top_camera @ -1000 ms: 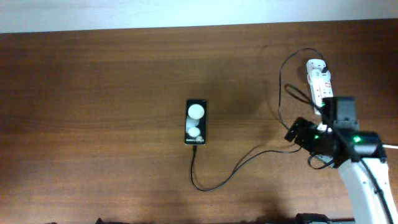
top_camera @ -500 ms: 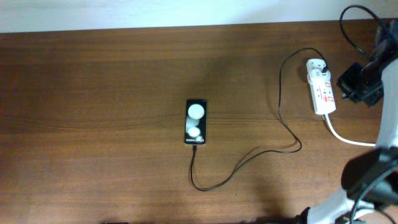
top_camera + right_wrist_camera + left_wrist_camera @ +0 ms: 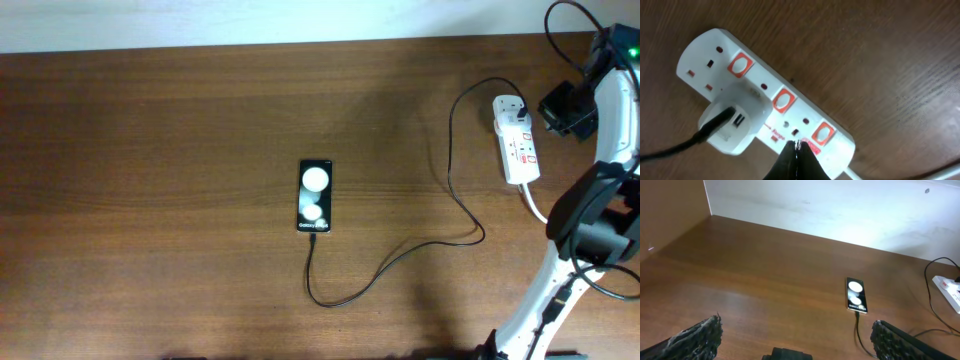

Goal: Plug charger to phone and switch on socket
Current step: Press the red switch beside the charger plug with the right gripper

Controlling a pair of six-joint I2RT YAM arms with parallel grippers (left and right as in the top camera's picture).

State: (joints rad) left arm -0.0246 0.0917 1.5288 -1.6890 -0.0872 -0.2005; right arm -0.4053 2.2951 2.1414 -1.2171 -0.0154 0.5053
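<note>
The black phone (image 3: 315, 196) lies face up in the middle of the table, and the left wrist view shows the phone (image 3: 856, 295) too. The thin black charger (image 3: 400, 257) cable runs from the phone's near end in a loop to a white adaptor (image 3: 735, 122) plugged into the white socket (image 3: 517, 140) at the back right. My right gripper (image 3: 548, 108) hovers beside the socket. In the right wrist view the right gripper (image 3: 797, 145) is shut on nothing, above the socket (image 3: 760, 75) by the red switch (image 3: 822, 135) nearest the cord. My left gripper (image 3: 797, 341) is open and holds nothing.
A thick white cord (image 3: 540, 210) leaves the socket's near end toward the right arm's base (image 3: 590, 225). Black arm cables (image 3: 565, 30) loop above the back right corner. A white wall (image 3: 840, 210) runs along the table's far edge.
My right arm has swung from the front right of the table to the back right, beside the socket, and its jaws have shut. The phone and charger lie as before.
</note>
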